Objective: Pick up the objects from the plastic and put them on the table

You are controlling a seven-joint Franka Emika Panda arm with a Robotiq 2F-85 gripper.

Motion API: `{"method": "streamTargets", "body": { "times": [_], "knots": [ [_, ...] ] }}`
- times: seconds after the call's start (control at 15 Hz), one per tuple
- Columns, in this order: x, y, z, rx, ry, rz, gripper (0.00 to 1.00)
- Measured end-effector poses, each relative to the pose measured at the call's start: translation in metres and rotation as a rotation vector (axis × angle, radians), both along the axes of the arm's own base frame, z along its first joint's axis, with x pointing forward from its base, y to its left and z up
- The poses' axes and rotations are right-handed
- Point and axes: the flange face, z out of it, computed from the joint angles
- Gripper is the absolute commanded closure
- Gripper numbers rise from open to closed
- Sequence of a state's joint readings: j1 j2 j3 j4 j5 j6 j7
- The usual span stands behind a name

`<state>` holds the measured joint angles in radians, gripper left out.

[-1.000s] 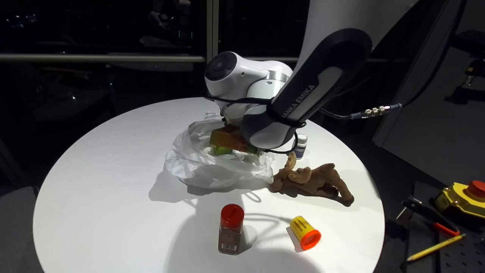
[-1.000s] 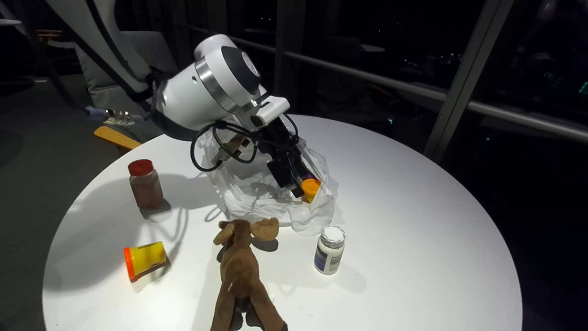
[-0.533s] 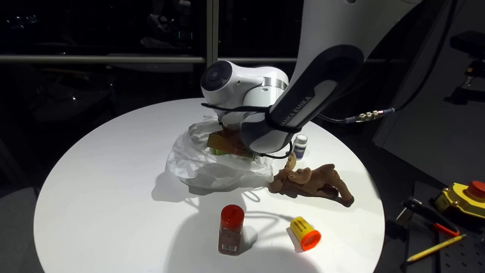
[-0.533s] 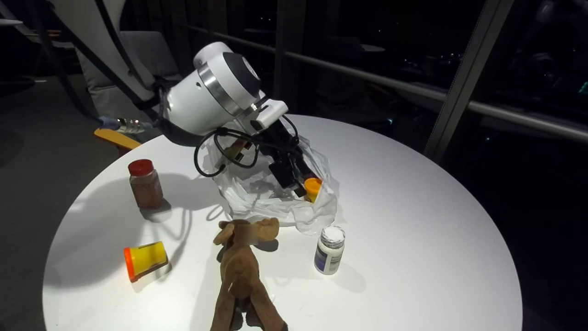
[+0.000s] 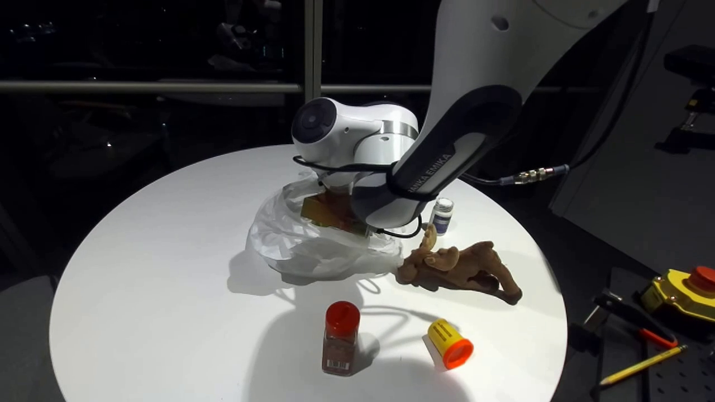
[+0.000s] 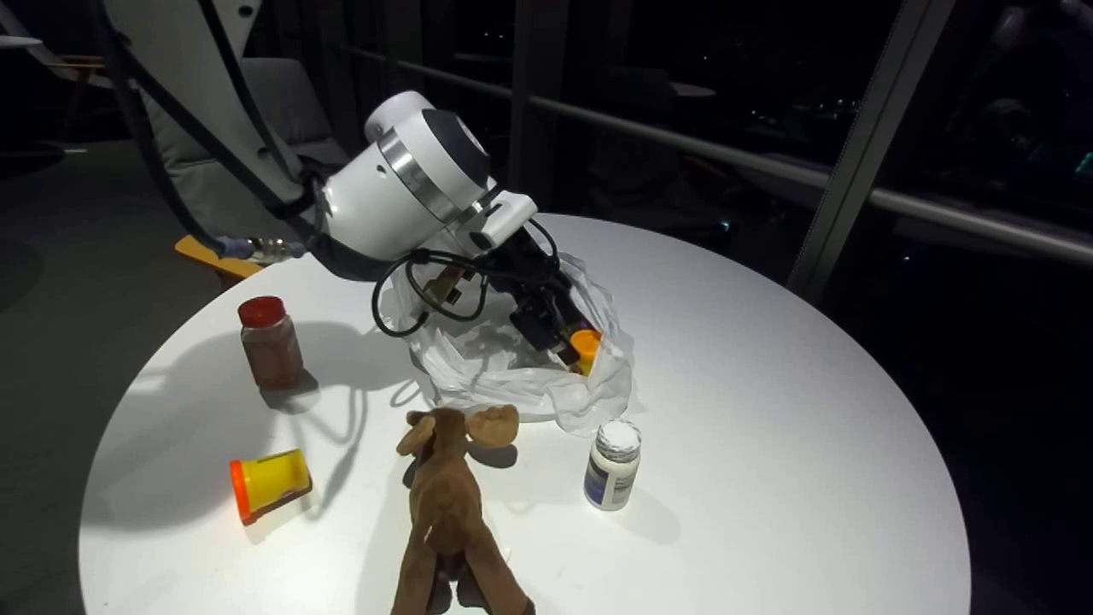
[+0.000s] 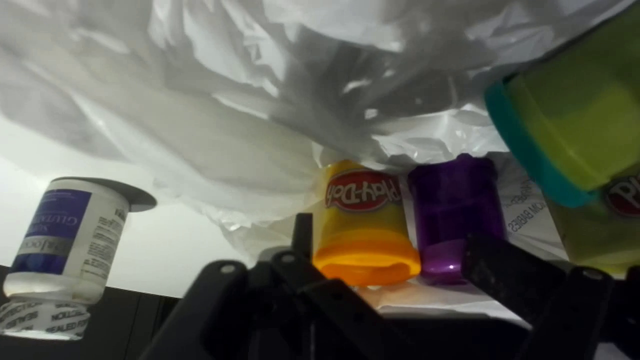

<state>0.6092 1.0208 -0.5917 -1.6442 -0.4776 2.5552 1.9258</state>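
Observation:
In the wrist view my gripper (image 7: 386, 250) stands open inside the white plastic bag (image 7: 240, 125). Its left finger (image 7: 302, 235) is close beside a yellow Play-Doh tub (image 7: 365, 225) with an orange lid. The right finger (image 7: 492, 265) overlaps the near end of a purple tub (image 7: 455, 215); whether it touches cannot be seen. At the right lies a green-yellow tub (image 7: 575, 130) with a teal lid. In an exterior view the orange lid (image 6: 587, 342) shows at the fingertips. The bag (image 5: 301, 251) sits on the round white table (image 5: 156, 268).
On the table lie a brown plush moose (image 5: 469, 265) and a yellow tub (image 5: 447, 341) with a red-orange lid. A red-capped jar (image 5: 339, 343) and a white bottle (image 6: 611, 468) stand upright. The plush moose (image 6: 448, 491) is right by the bag's near side.
The arm has moved a little in the bag, going down and slightly left in one exterior view, down and slightly right in another. The orange-lidded tub and bag edge shifted slightly with it.

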Motion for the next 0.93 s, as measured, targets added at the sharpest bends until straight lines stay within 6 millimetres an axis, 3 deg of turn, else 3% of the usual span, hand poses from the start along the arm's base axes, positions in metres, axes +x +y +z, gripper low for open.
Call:
{"method": "streamTargets", "body": {
  "times": [0.4, 0.73, 0.8, 0.93],
  "knots": [
    [0.0006, -0.0011, -0.001, -0.023, -0.041, -0.013, 0.98],
    [0.0008, -0.0012, 0.0003, -0.057, -0.033, 0.027, 0.97],
    [0.0009, -0.0015, 0.0009, -0.067, -0.03, 0.039, 0.73],
    [0.0007, -0.0029, 0.0009, -0.086, -0.021, 0.058, 0.7]
  ]
}}
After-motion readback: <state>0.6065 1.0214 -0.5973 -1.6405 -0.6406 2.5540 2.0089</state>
